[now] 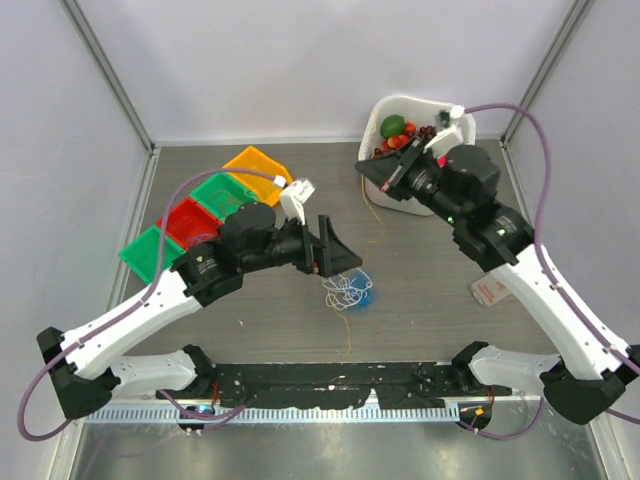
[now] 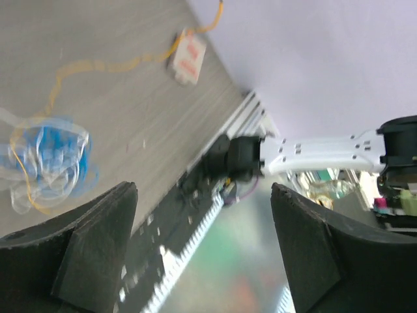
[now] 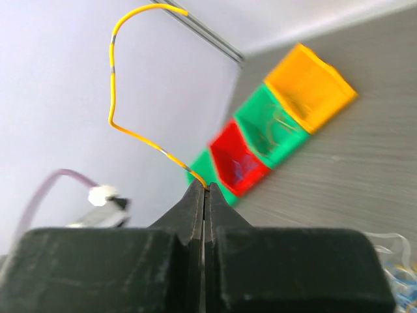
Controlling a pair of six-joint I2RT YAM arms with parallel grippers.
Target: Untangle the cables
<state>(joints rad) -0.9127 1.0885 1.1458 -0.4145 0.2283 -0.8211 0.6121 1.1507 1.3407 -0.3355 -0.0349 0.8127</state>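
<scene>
At centre of the top view the cable bunch (image 1: 349,289) is seen lying on the surface (image 1: 430,320): a blue core w/ white loops round it. A thin yellow strand (image 1: 347,335) is laid from it toward the lower edge.

The L claw (image 1: 338,252) is held just up-left of the bunch, apart from it, w/ jaws spread wide and nothing between them. In the L wrist view the bunch (image 2: 45,156) is shown blurred at frame left.

The R claw (image 1: 373,170) is held at upper right, in front of a white basket (image 1: 455,135) of fruit, and is pressed together on a yellow cable (image 3: 112,78). In the R wrist view the cable is pinched at the claw tip and bent up in a loop to the upper left. In the top view a thin yellow line is seen hanging below the R claw; whether it is joined to the bunch can't be told.

At left, 4 bins are set in a diagonal row: orange bin (image 1: 258,165), green bin (image 1: 222,192), red bin (image 1: 190,222), 2nd green bin (image 1: 150,250). A small packet (image 1: 490,290) is laid at right, by the R arm.
</scene>
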